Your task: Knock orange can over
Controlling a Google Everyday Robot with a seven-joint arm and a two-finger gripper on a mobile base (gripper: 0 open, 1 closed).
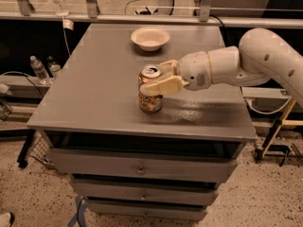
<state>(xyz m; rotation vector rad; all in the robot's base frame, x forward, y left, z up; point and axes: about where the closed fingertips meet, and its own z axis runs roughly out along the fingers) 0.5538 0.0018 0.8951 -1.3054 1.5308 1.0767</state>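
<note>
View of a grey worktop (pixel 94 89) with the robot arm (pixel 265 56) reaching in over its right edge. The orange can (pixel 150 97) stands upright on the worktop, nearer the front edge than the back edge and roughly midway between the left and right edges; its silver top and pull-tab face upward. The gripper (pixel 154 78) is level with the upper part of the can, coming at it from the right. Its two pale fingers (pixel 163 85) are spread apart and sit on either side of the can: one crosses the front of the can just below the rim, and the other lies behind the can, towards the back edge. Whether either finger presses on the can cannot be told. A shallow white bowl (pixel 150 38) rests near the back edge, about midway along it and well apart from the can. Drawers (pixel 139 167) sit below the front edge. Two plastic bottles (pixel 39 69) stand beyond the left edge, lower than the worktop.
</note>
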